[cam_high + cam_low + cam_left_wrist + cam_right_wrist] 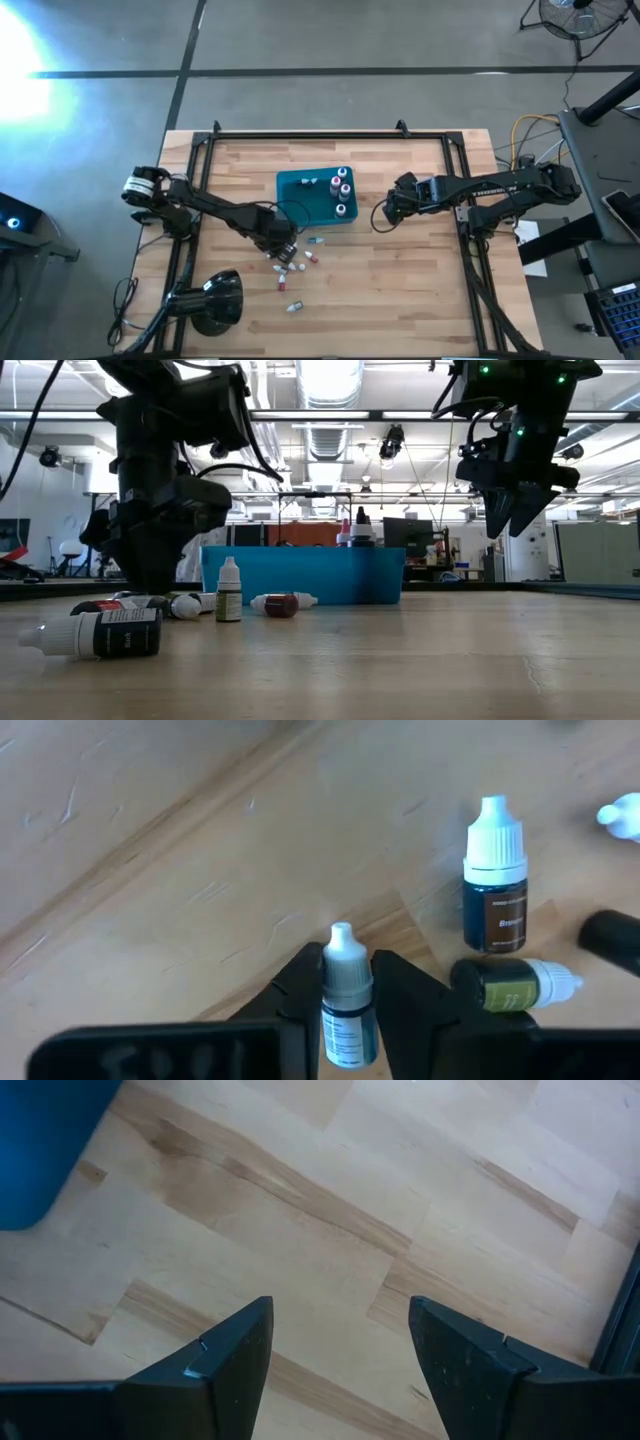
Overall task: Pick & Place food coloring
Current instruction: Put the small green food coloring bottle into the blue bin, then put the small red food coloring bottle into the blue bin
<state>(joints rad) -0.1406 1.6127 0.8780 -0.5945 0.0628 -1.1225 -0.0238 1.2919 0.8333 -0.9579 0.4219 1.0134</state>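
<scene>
Left fingers tight around a white-capped bottle; right fingers wide apart, empty; labels unreadable.

Wooden table, pale planks with a black frame along its edges, and sitting on it near the centre is the teal bin. Just in front of the bin, a loose scatter of food coloring bottles is on the boards, most lying on their sides, one small bottle standing upright, and a dark one lying nearest the low camera. A black lamp-like object sits at the near left; the right half shows bare wood.
</scene>
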